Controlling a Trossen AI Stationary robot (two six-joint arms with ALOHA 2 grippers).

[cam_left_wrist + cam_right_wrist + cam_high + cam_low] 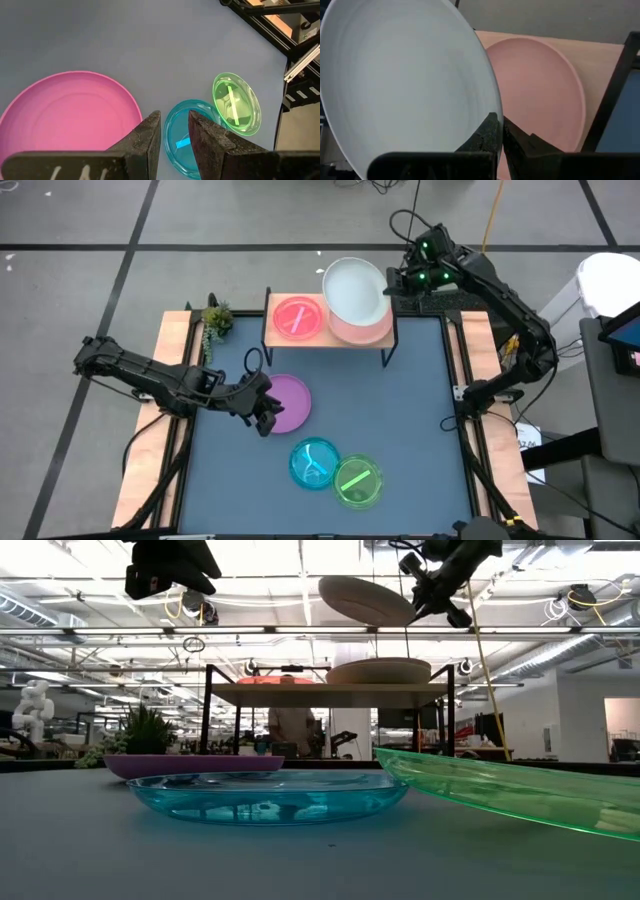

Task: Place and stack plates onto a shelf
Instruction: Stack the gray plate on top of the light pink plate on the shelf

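Two translucent round plates (pixel 335 470), glossy; white plate (pixel 353 290) smooth, opaque.

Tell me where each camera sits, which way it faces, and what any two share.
High: overhead, looking down on table, shelf, both arms.
Low: tabletop height, facing blue plate, green plate; grippers overhead.
Left wrist: past left gripper, over purple plate.
Right wrist: past right gripper, shut on white plate above pink plate.
Shared: left wrist and low both show the blue and green plates.

Counter (pixel 420 410): carrying purple plate (pixel 290 402), blue plate (pixel 314 462), green plate (pixel 358 481), plant (pixel 215 320).
Shelf (pixel 320 337): bearing small pink plate (pixel 297 317), large pink plate (pixel 365 328).
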